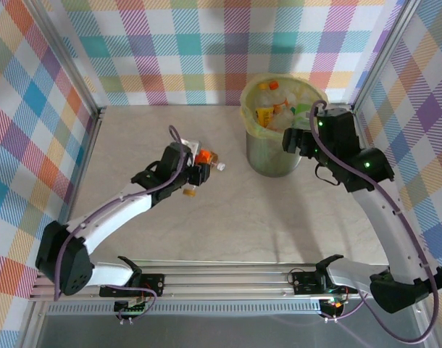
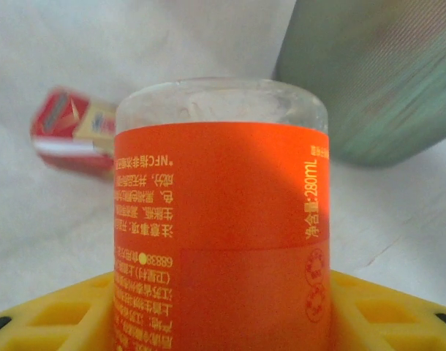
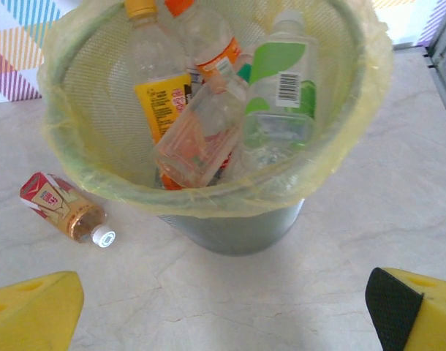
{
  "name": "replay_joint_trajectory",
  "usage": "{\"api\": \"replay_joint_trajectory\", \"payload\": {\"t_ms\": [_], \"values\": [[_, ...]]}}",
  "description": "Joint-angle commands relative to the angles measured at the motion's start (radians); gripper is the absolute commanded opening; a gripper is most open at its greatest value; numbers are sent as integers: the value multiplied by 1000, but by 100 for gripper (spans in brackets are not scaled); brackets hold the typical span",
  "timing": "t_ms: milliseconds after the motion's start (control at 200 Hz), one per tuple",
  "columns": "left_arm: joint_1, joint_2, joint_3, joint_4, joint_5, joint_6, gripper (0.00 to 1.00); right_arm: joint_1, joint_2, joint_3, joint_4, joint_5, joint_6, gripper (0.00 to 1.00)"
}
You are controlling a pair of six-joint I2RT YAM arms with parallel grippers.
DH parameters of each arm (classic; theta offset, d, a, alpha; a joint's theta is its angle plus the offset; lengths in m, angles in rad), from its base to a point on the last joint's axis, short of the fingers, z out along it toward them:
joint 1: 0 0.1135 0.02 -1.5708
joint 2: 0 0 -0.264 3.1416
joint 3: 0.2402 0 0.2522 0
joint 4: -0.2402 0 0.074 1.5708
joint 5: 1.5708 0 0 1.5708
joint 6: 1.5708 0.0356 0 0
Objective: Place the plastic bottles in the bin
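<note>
The left gripper (image 1: 198,174) is clamped on an orange-labelled bottle (image 2: 223,219), which stands up between the yellow fingers (image 2: 55,322) in the lower middle of the left wrist view; it has cleared the table (image 1: 279,217). The bin (image 1: 272,156) sits at the upper right of the overhead view, well apart from this bottle, with several bottles already piled inside, among them a yellow-labelled one (image 3: 163,102) and a green-labelled one (image 3: 281,73) reaching close to the rim. A red-labelled bottle (image 3: 61,205) with a white cap lies on the table left of the bin, just beside the left gripper. The right gripper (image 3: 224,300) hangs at the bin's right side, looking down into it, its fingers wide apart and holding nothing. The likely next step is carrying the orange bottle over the rim, and that is where trouble could come. The plastic is smooth and thin, so the grip may slip or the bottle may twist in the fingers. A low path could catch the bag liner (image 3: 208,197) and drag or tip the bin. The red bottle could be nudged and roll away. The two arms could also crowd each other above the bin — the right one sits very near it.
</note>
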Motion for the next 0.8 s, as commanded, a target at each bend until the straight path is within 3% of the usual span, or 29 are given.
{"api": "replay_joint_trajectory", "payload": {"t_ms": [0, 185, 470, 795], "values": [[-10, -26, 140, -64, 33, -18, 40, 5, -57, -24, 32, 50, 35, 100], [-18, 130, 454, -96, 123, -52, 39, 6, -114, -66, 56, 62, 34, 100], [-37, 543, 1037, -144, 264, -133, 39, 6, -180, -138, 83, 169, 80, 100], [-60, 963, 1603, -122, 376, -248, 38, 6, -193, -182, 102, 203, 86, 100]]}}
